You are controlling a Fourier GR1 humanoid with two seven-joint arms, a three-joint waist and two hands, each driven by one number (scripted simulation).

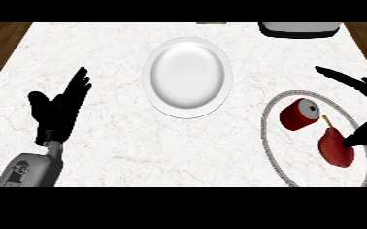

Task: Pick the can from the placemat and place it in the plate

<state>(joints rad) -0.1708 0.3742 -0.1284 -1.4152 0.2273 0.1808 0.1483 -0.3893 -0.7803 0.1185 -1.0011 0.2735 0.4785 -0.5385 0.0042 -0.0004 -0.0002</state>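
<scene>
Your lane from can [299,114] to plate [188,76], toward 10 o'clock, is bare counter [129,140]. Pear [335,148] crowds the can's 4 o'clock side.

Right hand [347,80] — mostly off-frame

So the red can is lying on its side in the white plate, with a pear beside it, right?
Not quite. The head view shows the red can lying on its side on the round placemat, not in the white plate, which holds nothing. The pear is indeed beside it.
</scene>
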